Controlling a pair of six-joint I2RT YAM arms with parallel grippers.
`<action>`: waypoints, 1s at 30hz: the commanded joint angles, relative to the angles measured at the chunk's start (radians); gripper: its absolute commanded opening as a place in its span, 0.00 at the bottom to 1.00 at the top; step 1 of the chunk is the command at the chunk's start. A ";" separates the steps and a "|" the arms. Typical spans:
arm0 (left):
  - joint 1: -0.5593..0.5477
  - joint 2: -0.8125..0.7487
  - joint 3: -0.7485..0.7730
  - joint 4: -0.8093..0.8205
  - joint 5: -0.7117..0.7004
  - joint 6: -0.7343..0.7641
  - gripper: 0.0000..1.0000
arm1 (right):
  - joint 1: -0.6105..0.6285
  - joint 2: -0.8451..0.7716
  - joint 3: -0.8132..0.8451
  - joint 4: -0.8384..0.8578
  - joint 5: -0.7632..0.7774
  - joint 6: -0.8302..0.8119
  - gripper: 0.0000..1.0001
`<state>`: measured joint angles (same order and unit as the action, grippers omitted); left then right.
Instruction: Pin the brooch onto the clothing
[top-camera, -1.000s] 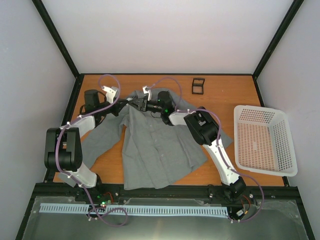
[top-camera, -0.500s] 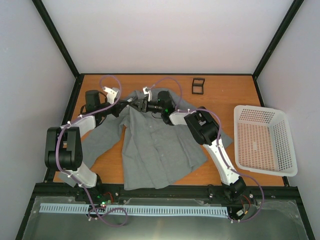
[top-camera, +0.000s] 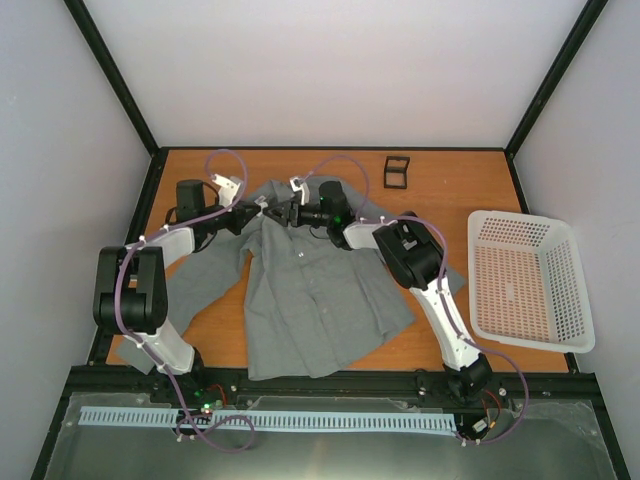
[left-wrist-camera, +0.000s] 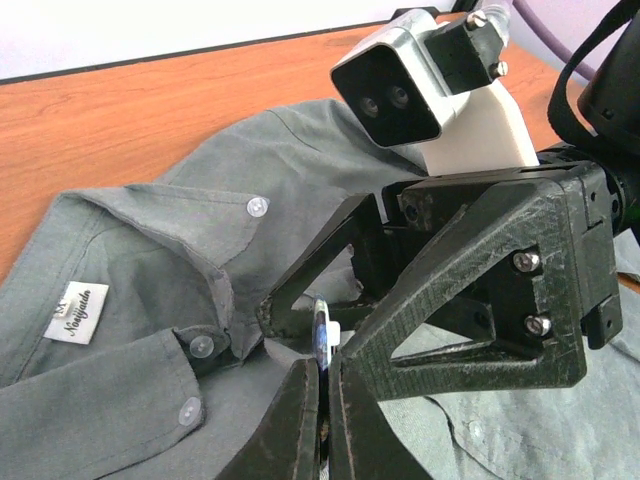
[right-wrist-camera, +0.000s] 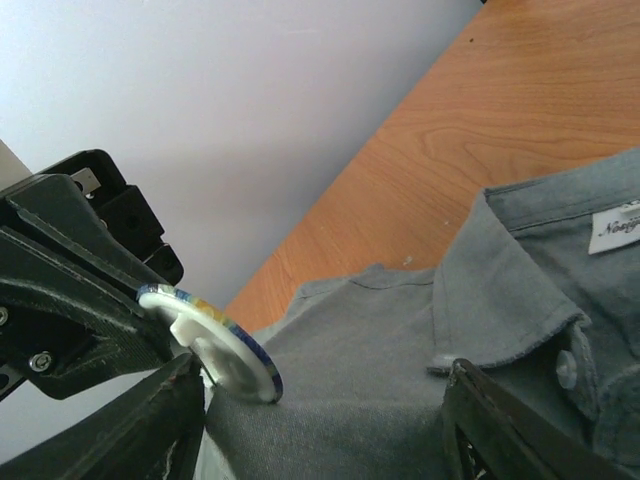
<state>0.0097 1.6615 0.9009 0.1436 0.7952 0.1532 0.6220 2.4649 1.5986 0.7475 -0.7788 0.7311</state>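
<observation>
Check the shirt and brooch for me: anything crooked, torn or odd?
Nothing torn or spilled. The shirt lies slightly askew, and its fabric is pulled up in a peak at the brooch, which the left gripper pinches.

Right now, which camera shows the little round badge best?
The right wrist view: the brooch is close, showing its white back and rim. The left wrist view sees only its edge; from the top it's too small.

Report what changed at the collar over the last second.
The right pincer spread wider and drew back slightly rightward. The left pincer stayed shut on the brooch. The shirt, basket and black holder did not move.
</observation>
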 joint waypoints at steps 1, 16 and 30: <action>0.003 0.003 0.045 -0.014 0.014 0.033 0.01 | -0.029 -0.066 -0.039 -0.028 0.008 -0.032 0.63; -0.002 -0.018 0.045 -0.048 -0.144 0.134 0.01 | -0.135 -0.438 -0.146 -0.704 -0.039 -0.360 0.73; -0.250 -0.047 -0.015 -0.013 -0.743 0.267 0.01 | -0.249 -0.857 -0.385 -1.132 0.069 -0.435 0.74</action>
<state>-0.1516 1.6535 0.9066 0.0986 0.3450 0.3607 0.3809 1.6596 1.2369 -0.2672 -0.7429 0.3164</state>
